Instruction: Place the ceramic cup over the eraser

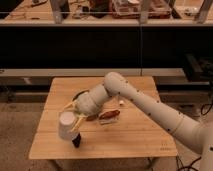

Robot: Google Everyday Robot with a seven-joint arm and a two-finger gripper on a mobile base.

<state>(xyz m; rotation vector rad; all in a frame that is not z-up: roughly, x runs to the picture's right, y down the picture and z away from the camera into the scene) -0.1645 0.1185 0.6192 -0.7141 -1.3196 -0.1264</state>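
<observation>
The ceramic cup (66, 125) is a small white cylinder, held upside down and slightly tilted over the table's front left part. My gripper (71, 116) is shut on it, with yellowish fingers (68, 105) reaching around its side from the upper right. The eraser (76, 141), a small black block, stands on the table just below and to the right of the cup, partly hidden by it. I cannot tell whether the cup touches it.
A reddish-brown elongated item (109, 116) lies on the wooden table (135, 142) right of my gripper. A small white bit (120, 103) sits behind it. A dark round thing (78, 95) shows behind my arm. Shelving with clutter runs along the back.
</observation>
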